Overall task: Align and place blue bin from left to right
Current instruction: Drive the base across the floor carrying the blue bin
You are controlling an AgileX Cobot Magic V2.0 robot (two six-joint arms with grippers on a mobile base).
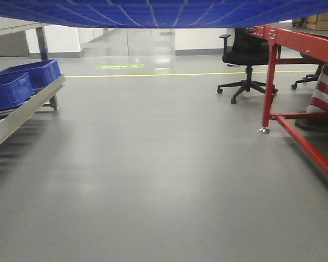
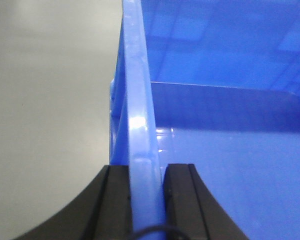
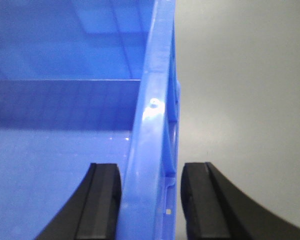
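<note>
Mid-carry, the large light-blue plastic bin hangs high to the left of the red steel-framed table, opposite rims pinched by the left gripper and right gripper; next, likely, a level rightward swing before lowering.

The blue bin is smooth, glossy plastic, its rim catching bright highlights. Both the left gripper and the right gripper have matt black fingers. The grey floor is smooth with a soft sheen; the table at right is red-painted metal.
</note>
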